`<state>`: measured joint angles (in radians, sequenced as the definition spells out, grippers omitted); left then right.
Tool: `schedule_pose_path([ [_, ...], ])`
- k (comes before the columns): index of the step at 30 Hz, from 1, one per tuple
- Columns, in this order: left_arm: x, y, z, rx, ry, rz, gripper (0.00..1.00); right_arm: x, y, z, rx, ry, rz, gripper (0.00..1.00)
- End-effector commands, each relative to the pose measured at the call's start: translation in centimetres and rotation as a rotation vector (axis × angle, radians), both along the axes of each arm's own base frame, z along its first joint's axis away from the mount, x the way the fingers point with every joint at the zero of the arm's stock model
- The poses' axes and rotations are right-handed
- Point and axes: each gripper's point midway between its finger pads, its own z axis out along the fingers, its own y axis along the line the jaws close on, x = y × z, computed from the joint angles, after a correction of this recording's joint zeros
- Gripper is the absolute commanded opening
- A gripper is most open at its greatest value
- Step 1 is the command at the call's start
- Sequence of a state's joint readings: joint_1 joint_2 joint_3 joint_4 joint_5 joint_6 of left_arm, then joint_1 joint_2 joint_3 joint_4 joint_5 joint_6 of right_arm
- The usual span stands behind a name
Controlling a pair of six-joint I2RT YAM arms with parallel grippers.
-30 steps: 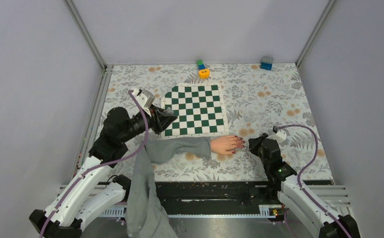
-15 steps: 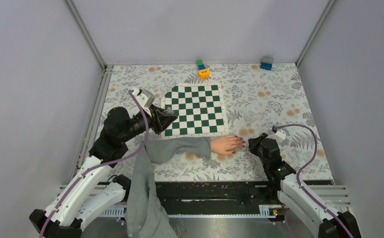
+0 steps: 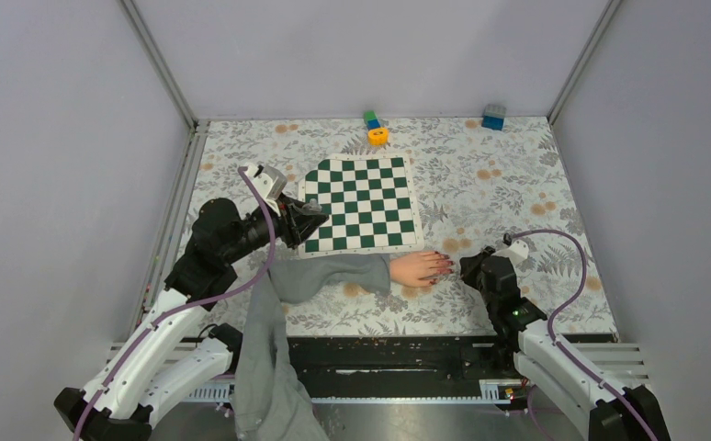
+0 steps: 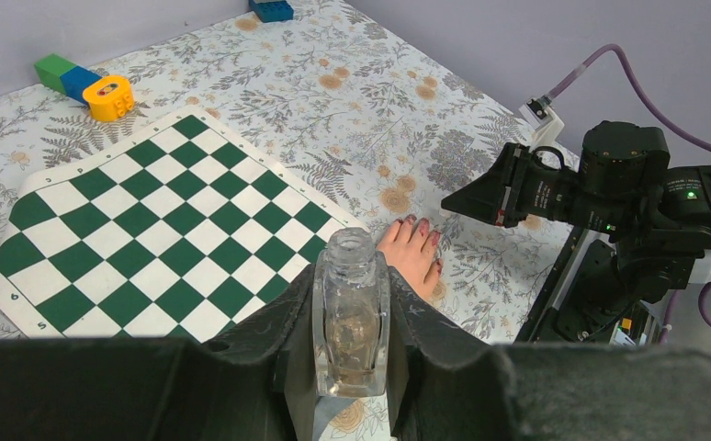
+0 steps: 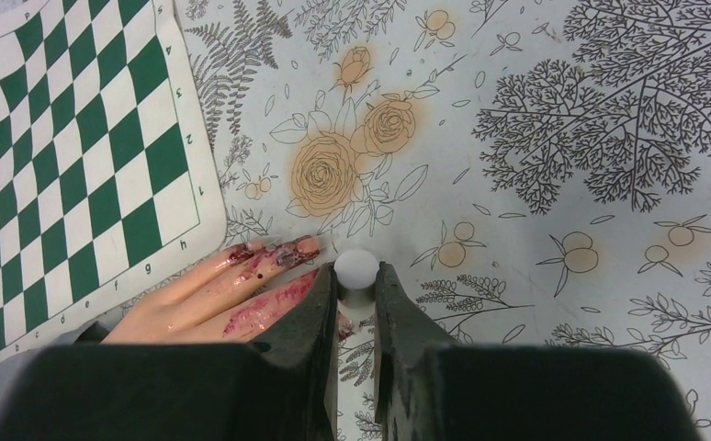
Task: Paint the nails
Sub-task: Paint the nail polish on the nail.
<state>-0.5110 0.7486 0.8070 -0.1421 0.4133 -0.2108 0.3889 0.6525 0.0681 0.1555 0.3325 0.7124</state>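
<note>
A pale pinkish hand (image 3: 418, 268) with a grey sleeve (image 3: 329, 275) lies on the floral tablecloth, fingers pointing right. Its nails (image 5: 308, 245) and fingers are smeared dark red; the hand also shows in the left wrist view (image 4: 411, 254). My right gripper (image 5: 355, 276) is shut on a white brush cap (image 5: 355, 269), held right at the fingertips of the hand; the brush tip is hidden. It shows in the top view (image 3: 470, 269) just right of the hand. My left gripper (image 4: 352, 317) is shut on a clear, uncapped polish bottle (image 4: 351, 323), held over the chessboard's left edge (image 3: 301, 219).
A green-and-white chessboard (image 3: 363, 202) lies behind the hand. A yellow ring with green and blue blocks (image 3: 376, 130) and a blue block (image 3: 493, 116) sit at the back wall. Grey walls enclose the table; a black rail (image 3: 389, 353) runs along the near edge.
My right gripper has shifted very slightly at the fingertips. The left arm and the hand have not moved.
</note>
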Motion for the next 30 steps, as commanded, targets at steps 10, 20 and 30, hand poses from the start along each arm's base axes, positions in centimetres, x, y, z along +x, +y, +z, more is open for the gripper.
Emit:
schedule_pose_path([
  [10,0.32,0.14,2.10,-0.033,-0.049,0.016,0.00,1.14,-0.80,1.73,0.003,-0.063,-0.063,0.00],
  [20,0.33,0.15,2.05,-0.031,-0.049,0.017,0.00,1.18,-0.88,1.60,0.001,-0.054,-0.071,0.00],
  [30,0.40,0.17,2.01,-0.029,-0.049,0.019,0.00,1.20,-1.03,1.53,0.000,-0.052,-0.082,0.00],
])
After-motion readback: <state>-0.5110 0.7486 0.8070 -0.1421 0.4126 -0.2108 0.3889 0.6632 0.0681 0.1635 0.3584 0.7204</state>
